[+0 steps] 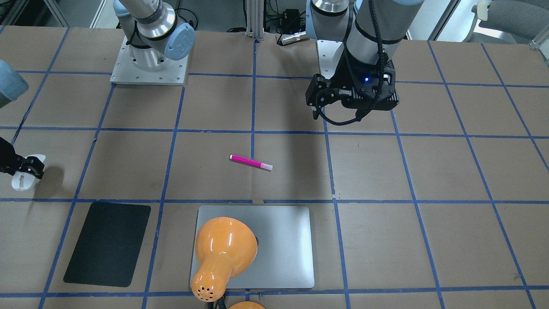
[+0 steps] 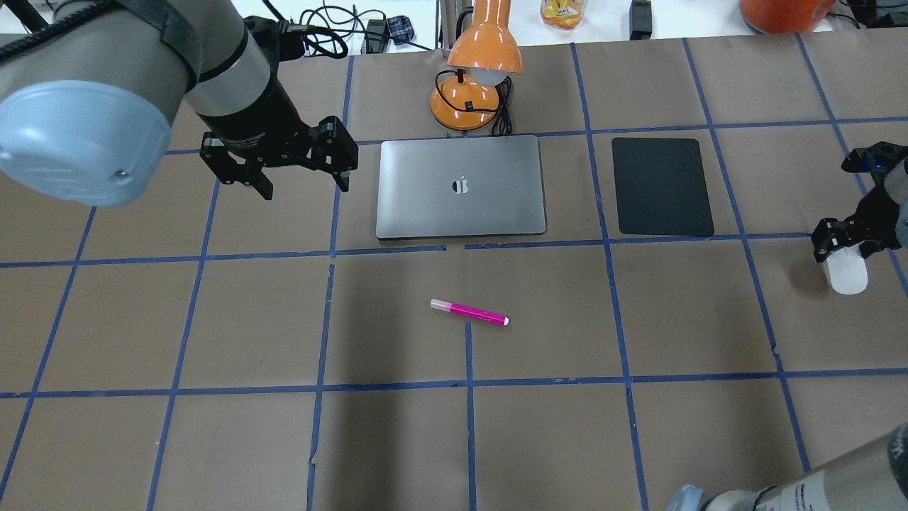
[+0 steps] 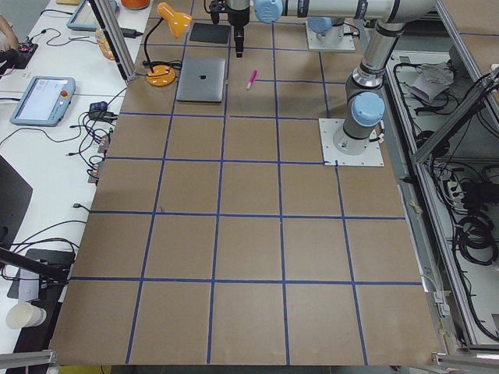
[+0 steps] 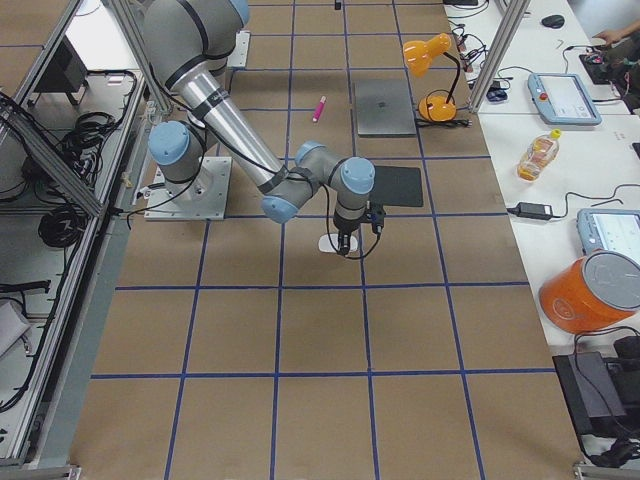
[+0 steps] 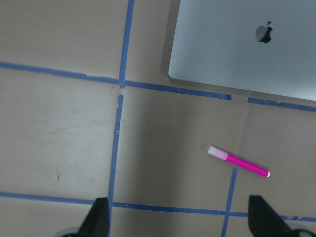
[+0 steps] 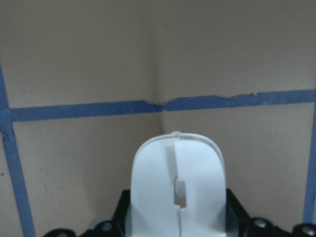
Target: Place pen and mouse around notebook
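The pink pen (image 2: 468, 312) lies alone mid-table, a little in front of the silver notebook (image 2: 425, 206). The left wrist view shows the pen (image 5: 238, 162) below the notebook (image 5: 237, 54). My left gripper (image 2: 301, 181) hovers open and empty beside the notebook's left edge, well above the table. At the far right, my right gripper (image 2: 844, 247) is shut on the white mouse (image 2: 848, 275), whose front end sticks out past the fingers. The mouse (image 6: 177, 182) fills the lower middle of the right wrist view, and its shadow falls apart from it on the table.
An orange desk lamp (image 2: 474, 71) stands behind the notebook, and its shade (image 1: 223, 249) hides part of the notebook in the front-facing view. A thin black mat (image 2: 662, 186) lies between the notebook and the mouse. Blue tape lines grid the brown tabletop.
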`<action>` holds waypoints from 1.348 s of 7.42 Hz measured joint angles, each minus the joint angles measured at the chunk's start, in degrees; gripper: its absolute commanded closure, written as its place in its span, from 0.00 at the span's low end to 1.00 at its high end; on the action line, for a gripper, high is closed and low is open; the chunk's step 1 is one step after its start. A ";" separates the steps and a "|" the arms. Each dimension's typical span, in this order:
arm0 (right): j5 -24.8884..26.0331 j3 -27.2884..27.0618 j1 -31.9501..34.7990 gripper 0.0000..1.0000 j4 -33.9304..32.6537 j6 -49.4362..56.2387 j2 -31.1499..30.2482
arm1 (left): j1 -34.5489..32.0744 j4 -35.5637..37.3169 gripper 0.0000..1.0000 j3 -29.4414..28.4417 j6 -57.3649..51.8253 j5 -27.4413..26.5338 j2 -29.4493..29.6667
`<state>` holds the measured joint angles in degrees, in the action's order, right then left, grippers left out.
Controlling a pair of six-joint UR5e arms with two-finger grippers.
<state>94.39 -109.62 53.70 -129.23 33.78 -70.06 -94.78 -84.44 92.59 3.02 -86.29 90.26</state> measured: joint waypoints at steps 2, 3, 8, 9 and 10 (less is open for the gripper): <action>-0.39 3.43 4.81 0.57 1.60 -3.94 0.11 | 1.65 1.24 0.00 -0.26 -4.89 -0.17 -1.32; -0.49 5.08 8.12 0.57 1.93 -7.49 0.40 | 2.15 0.64 0.00 -1.04 -4.96 -0.34 -1.43; -1.85 18.86 23.47 0.57 2.13 -28.50 11.15 | 2.60 -7.30 0.00 -6.29 -0.69 -2.75 -0.20; -2.62 20.83 24.79 0.57 2.08 -31.94 13.30 | 2.59 -7.34 0.00 -6.12 -0.66 -2.80 -0.45; -3.60 22.00 25.55 0.57 2.18 -34.19 14.64 | 2.54 -7.44 0.00 -6.06 -0.56 -2.89 -0.62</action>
<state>90.79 -87.62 79.25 -127.05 -0.40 -55.42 -92.24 -91.88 86.53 2.46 -89.18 89.65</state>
